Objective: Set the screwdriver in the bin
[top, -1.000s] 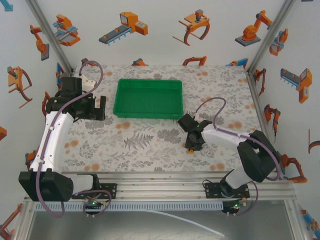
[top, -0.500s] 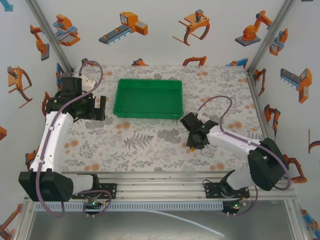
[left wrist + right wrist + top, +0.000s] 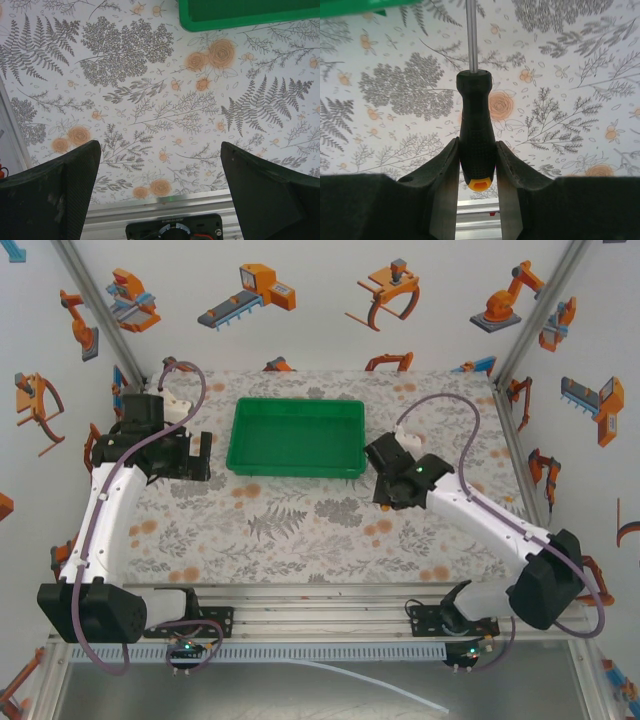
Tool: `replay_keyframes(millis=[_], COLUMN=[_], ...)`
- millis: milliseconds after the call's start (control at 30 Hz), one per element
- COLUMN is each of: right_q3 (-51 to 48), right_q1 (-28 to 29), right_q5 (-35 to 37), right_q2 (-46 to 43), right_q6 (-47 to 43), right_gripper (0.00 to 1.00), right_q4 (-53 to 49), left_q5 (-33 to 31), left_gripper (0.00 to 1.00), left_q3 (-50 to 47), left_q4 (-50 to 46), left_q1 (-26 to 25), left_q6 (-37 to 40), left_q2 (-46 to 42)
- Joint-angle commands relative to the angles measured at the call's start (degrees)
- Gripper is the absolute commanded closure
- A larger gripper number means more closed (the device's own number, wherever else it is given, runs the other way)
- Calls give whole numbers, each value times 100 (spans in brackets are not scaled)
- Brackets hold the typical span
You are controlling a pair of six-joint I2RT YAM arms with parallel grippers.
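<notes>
This is a robot test cell in a lab. Around the arms stand aluminium frame posts (image 3: 97,310) and white walls (image 3: 320,340) printed with orange robot drawings (image 3: 250,292); beneath them lies a floral table cover (image 3: 150,100).

Table (image 3: 300,530) across the middle of the top view, flat, covered edge to edge in a pale sheet printed with grey ferns and orange roses, bounded along its lower edge by a silver metal rail (image 3: 320,605). Directly on it, above centre of the frame toward the far edge, one green bin (image 3: 297,435), lying flat, open side up, long side left to right. Same printed sheet under both wrist views, green rim at the top edge of each.
</notes>
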Motion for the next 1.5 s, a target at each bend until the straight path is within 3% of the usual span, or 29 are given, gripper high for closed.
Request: replay_keyframes(millis=[0,600,867,1467], right_q3=[749,4553,5129,5670], right_q1=[16,-96,-205,-663], right_q5=[240,-684,-1073,-1568], right_q2=[415,4048,4899,5881], right_q6=[-617,-1753,-1732,-1877], right_gripper=[77,77,77,71], right_q4=[-286,-196,-215,-264], left_q5=[-60,-159,-158,-142], left_gripper=[3,3,3,3], left_q3=[145,118,73,172], left_q4=[-117,-261,-273,-297], left_q1=[-34,-85,-100,-105], left_q6=[8,152,139,114], left_q2=[-50,-138,-159,-62])
